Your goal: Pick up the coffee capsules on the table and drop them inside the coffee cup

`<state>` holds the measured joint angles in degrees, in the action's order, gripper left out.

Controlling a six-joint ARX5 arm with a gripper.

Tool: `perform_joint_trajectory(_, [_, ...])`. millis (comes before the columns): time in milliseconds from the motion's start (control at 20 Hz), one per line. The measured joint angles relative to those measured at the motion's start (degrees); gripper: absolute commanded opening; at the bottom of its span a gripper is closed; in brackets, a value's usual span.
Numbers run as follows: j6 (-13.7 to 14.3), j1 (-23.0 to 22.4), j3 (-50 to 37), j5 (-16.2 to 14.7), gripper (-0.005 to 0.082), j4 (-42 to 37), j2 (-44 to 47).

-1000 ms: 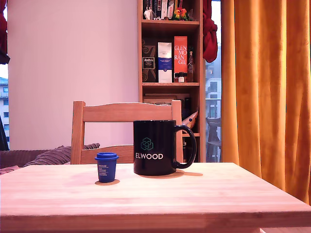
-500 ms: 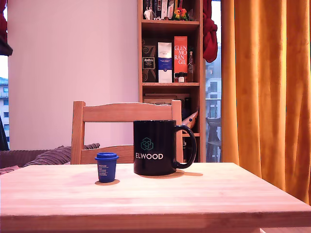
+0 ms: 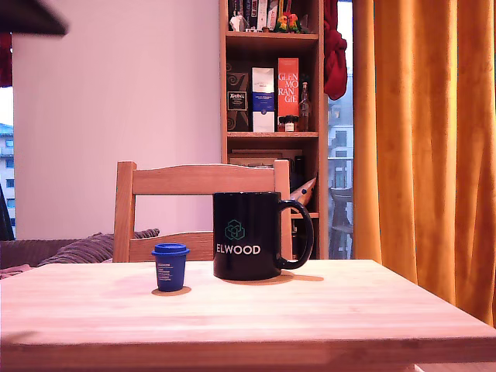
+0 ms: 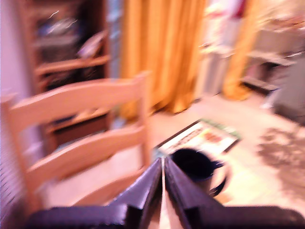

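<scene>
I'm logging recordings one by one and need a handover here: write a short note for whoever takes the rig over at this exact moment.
Gripper: fingers nearly closed, only a thin gap, holding nothing; it is high over the chair, with the coffee cup just beyond the fingertips. The wrist view is motion-blurred.
Blue capsule: upright on the table, on the exterior view's left of the coffee cup, apart from it.
Done: nothing visibly; the cup's inside cannot be seen.
Left: open, descend, grasp the blue capsule, drop it in the cup. No other capsule is visible.

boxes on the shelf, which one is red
The tall box on the exterior view's right; the box beside it is white and blue.
</scene>
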<state>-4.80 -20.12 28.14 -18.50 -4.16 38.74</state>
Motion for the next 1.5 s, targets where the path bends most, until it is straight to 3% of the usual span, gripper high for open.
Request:
perform_joint_trajectory(150, [0.5, -3.9, -5.0, 0.4, -0.0021, -1.7, 0.0])
perform_joint_trajectory(350, [0.9, -6.0, -10.8, 0.9, -0.0021, -4.7, 0.0])
perform_joint_trajectory(650, [0.9, -6.4, -18.2, 1.1, -0.0021, -7.9, 0.0])
perform_joint_trajectory(1100, [1.6, -6.4, -18.8, 1.0, 0.0002, -5.8, 0.0])
perform_joint_trajectory(1200, [0.9, -6.4, -18.8, 1.1, 0.0089, -4.8, 0.0])
perform_joint_trajectory(1250, [0.8, -6.4, -18.8, 1.1, 0.0176, -4.8, 0.2])
perform_joint_trajectory(1350, [1.1, -6.4, -18.8, 1.1, 0.0469, -5.5, 2.3])
perform_joint_trajectory(1400, [1.3, -6.4, -18.7, 1.1, 0.054, -6.9, 4.2])
perform_joint_trajectory(1500, [1.6, -6.4, -18.7, 1.2, 0.0536, -9.3, 8.6])
